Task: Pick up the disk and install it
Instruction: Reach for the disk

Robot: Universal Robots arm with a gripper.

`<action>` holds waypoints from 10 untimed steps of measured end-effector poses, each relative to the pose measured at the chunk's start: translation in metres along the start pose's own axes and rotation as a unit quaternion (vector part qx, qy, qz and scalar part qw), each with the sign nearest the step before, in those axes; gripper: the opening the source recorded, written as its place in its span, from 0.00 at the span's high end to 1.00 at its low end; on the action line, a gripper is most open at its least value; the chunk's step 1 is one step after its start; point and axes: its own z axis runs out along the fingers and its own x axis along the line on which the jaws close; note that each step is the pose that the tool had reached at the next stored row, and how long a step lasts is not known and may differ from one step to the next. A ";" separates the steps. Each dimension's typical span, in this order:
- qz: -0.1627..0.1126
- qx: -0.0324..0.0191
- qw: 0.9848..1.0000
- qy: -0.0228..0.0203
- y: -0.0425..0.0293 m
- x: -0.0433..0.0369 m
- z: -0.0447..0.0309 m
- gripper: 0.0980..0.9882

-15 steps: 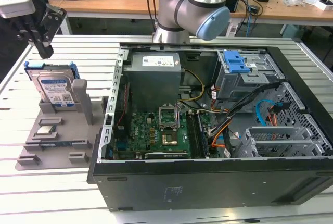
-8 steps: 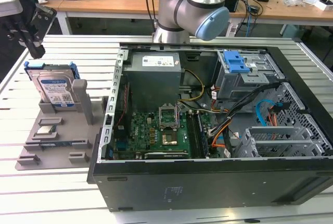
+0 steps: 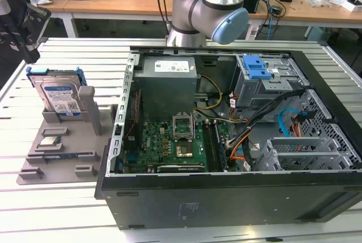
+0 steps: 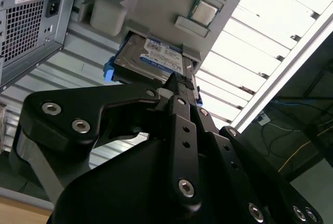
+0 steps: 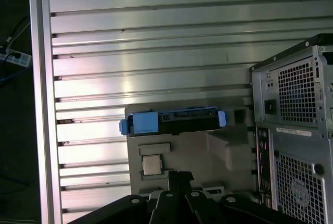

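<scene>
Right, the disk [image 3: 59,96] stands on edge in a slot of the grey fixture tray [image 3: 62,152]. It leans back a little, label outward, with blue rails on either side. The tray lies on the slatted desk [image 3: 56,220], just beside the open computer case [image 3: 226,198], on the exterior view's left.

The gripper [image 4: 179,84] points at the tray. In both wrist views the jaws seem drawn in to a single narrow tip, with nothing held between them.

In the first wrist view the disk [image 5: 174,121] is seen edge-on, a dark bar with blue ends. It lies straight ahead of the jaw tips with bare tray in between, clearly apart and not touching. In the second wrist view the tip overlaps the disk's edge in the picture, though I'd read that as depth, not contact.

As for handling, I'd call it a dense, stiff slab, heavy for its size, with smooth metal faces that could slip under a light squeeze. It won't bend, but it won't like a knock either. The blue rails are plastic and probably give a bit, so they make a poor place to clamp. The better hold looks to be across the two flat faces near the exposed upper edge, centred so it doesn't swing.
</scene>
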 end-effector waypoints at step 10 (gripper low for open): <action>0.000 0.000 1.000 0.000 -0.0012 0.0164 -0.0004 0.99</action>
